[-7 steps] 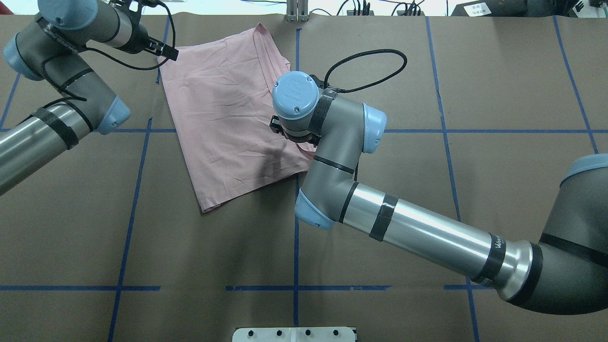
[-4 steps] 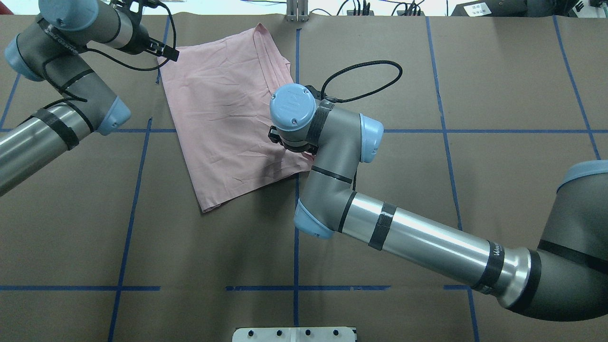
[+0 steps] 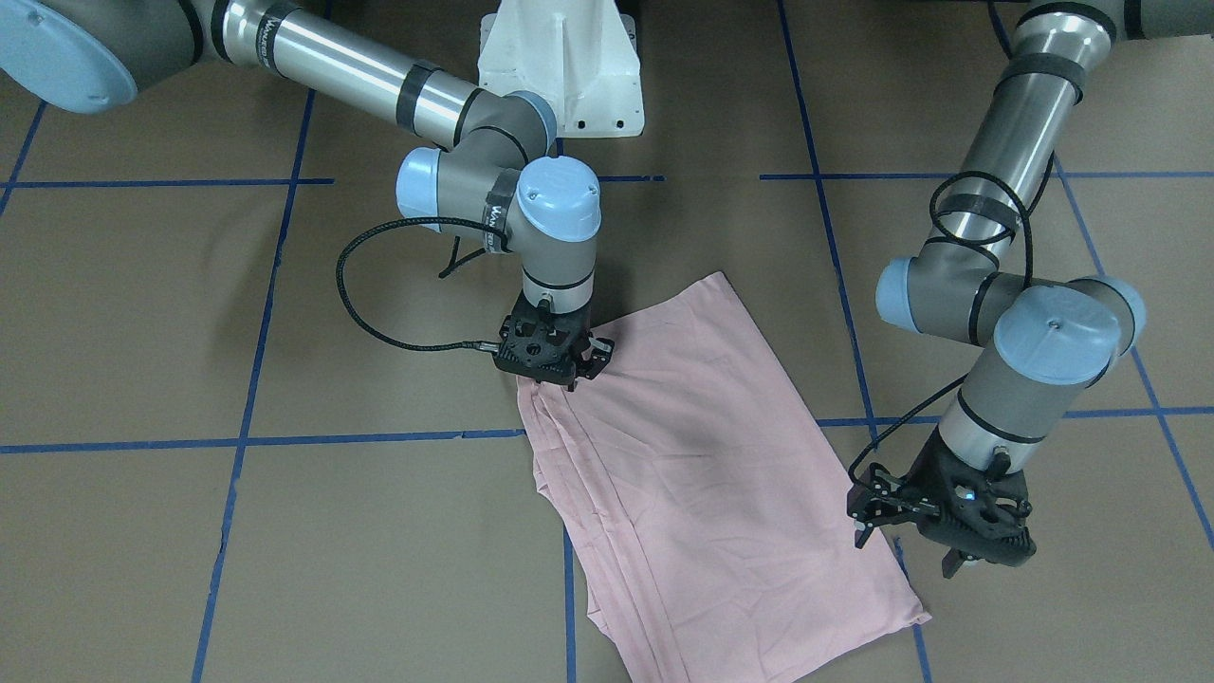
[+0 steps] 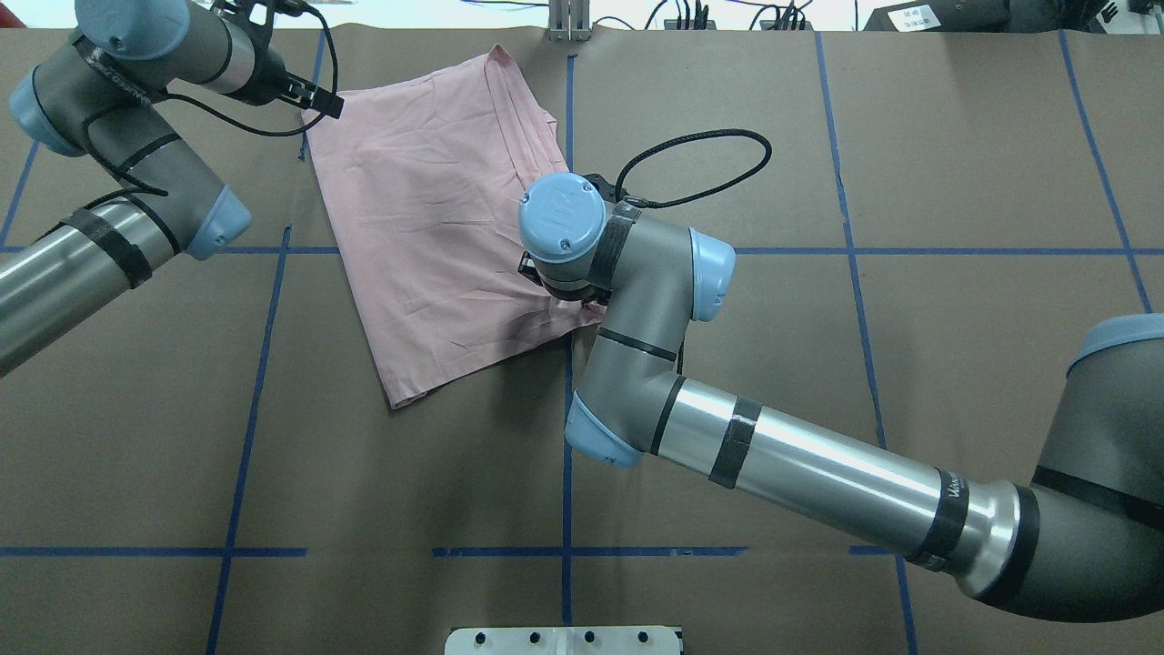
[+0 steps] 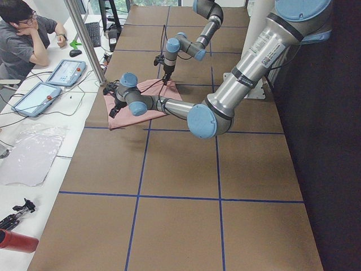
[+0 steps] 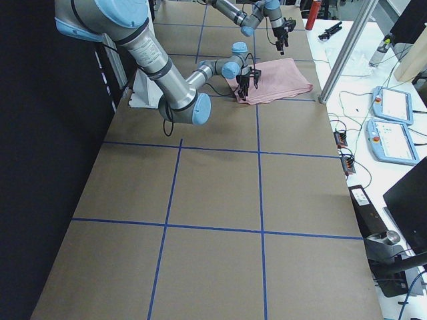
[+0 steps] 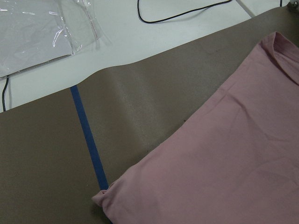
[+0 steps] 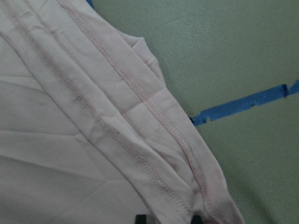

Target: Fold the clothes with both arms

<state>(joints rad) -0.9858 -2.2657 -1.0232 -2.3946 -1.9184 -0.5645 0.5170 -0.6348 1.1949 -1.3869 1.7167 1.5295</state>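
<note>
Now the right hand [image 3: 558, 372] sits a touch lower in the overhead frame than a second ago, down on the layered hem edge of the T-shirt [image 4: 427, 227]. Its fingertips [image 8: 140, 218] stand apart astride the hems, and nothing looks clamped. New creases fan toward it, and the shirt's bottom corner has barely shifted. The left hand [image 3: 906, 548] hasn't moved: fingers spread, empty, just beside the shirt's corner at the overhead frame's upper left. My read is that the right side is setting up a pinch for the next fold while the left waits (no lift yet). The shirt lies flat as a rough rectangle, upper centre-left of the table [image 4: 818, 382]. Counts: one T-shirt, two arms (right arm [image 4: 800, 464], left arm [image 4: 82, 246]), two hands, one person [image 5: 25, 39] at the left-side view's upper left.
</note>
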